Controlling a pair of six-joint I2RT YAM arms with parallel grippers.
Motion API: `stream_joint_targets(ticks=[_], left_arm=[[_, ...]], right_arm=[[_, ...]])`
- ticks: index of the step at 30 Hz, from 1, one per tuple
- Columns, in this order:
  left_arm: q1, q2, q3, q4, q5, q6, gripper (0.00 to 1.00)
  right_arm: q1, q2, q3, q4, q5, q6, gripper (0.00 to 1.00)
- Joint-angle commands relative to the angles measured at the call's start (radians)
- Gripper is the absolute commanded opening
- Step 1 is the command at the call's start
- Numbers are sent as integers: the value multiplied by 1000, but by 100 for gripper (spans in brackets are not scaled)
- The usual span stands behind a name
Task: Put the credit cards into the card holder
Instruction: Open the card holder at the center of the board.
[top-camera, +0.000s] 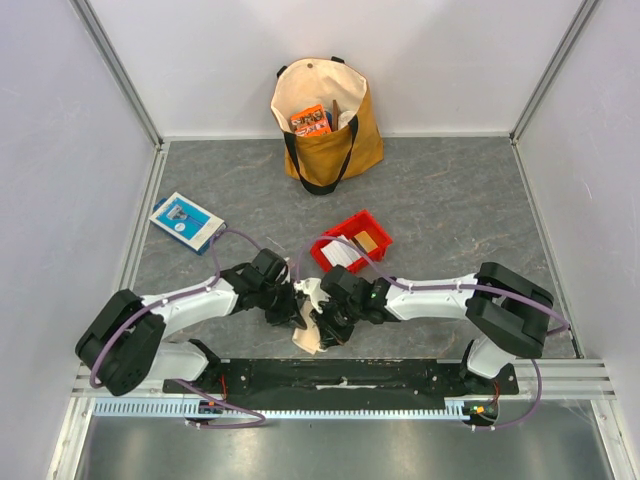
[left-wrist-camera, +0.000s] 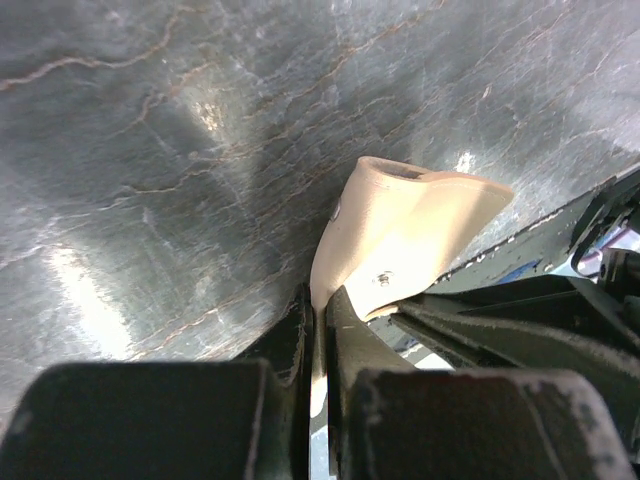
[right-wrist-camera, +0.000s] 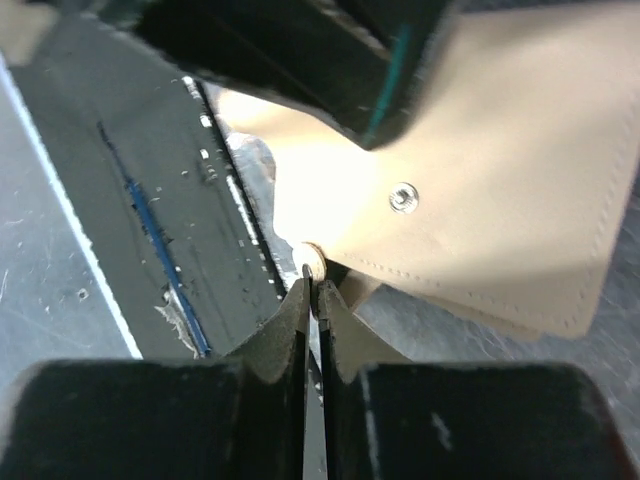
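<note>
Nearest the arm bases, a black mounting plate (top-camera: 340, 375) runs along the front edge of the worktop (top-camera: 450, 200), a dark grey slab veined like marble. Just beyond it the two arms meet in the middle, and the card holder (top-camera: 307, 335) hangs between them, lifted off the surface. From above, black housings cover most of it, leaving only a pale beige scrap visible.

The wrist cameras show more. The left pincer (left-wrist-camera: 315, 300) is closed tight on a thin edge of the card holder (left-wrist-camera: 410, 225), whose tan flap curls up and away, smooth and leather-like, with a small metal stud near the fold. The right pincer (right-wrist-camera: 311, 285) is pinched on the snap tab at the corner of the card holder (right-wrist-camera: 500, 200). This view shows stitching along the flap edges and a round press stud (right-wrist-camera: 403, 197). The other arm's dark body blocks the top of that view.

Farther back, just beside the right arm's wrist, sits a red plastic tray (top-camera: 343, 228) holding the credit cards (top-camera: 343, 254), white ones with an orange-brown one (top-camera: 368, 242) beside them. Off to the left lies a flat blue-and-white box (top-camera: 186, 221). Against the back wall stands a mustard tote bag (top-camera: 360, 140) with black straps, open, with an orange packet (top-camera: 311, 120) inside.
</note>
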Motion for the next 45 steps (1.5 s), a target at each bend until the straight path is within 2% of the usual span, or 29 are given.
stream_joint_targets(ticks=[1,4,8,13,15,16,19,21,23,26,28,29,32,34,36,41,45], left_arm=[[32,-76,-20,96,-288,-16,2],[32,-98,-38,99,-285,-24,6],[32,-92,-52,102,-285,-25,8],[32,-99,-64,102,-291,-33,14],[33,-107,-67,104,-291,-36,16],[32,-110,-69,107,-288,-37,18],[32,-109,-70,122,-276,-44,20],[33,-103,-72,133,-268,-48,20],[32,-98,-73,136,-262,-57,21],[30,-110,-81,136,-245,-64,29],[32,-154,-75,113,-250,-62,41],[30,-181,-67,95,-256,-59,44],[32,-242,-35,48,-268,-47,53],[30,-274,-11,22,-288,-36,59],[32,-284,22,18,-312,-8,68],[41,-181,195,37,-374,70,80],[77,-42,317,122,-351,130,85]], right_arm=[[34,17,6,-317,115,103,18],[33,10,-8,-314,207,166,26],[24,33,-4,-365,286,183,24],[-5,22,5,-434,356,228,31],[-19,-6,10,-475,410,251,37],[-25,-32,10,-482,422,261,46],[-45,-110,16,-500,473,285,48],[-54,-138,22,-517,494,285,54],[-70,-159,27,-520,519,297,54],[-88,-194,45,-520,582,320,54],[-120,-233,74,-509,648,372,60],[-139,-251,87,-503,680,390,65],[-188,-315,128,-453,761,502,66],[-209,-345,153,-424,815,556,77],[-251,-355,174,-397,852,571,79],[-401,-316,203,-308,731,594,79],[-456,-284,200,-287,738,668,79]])
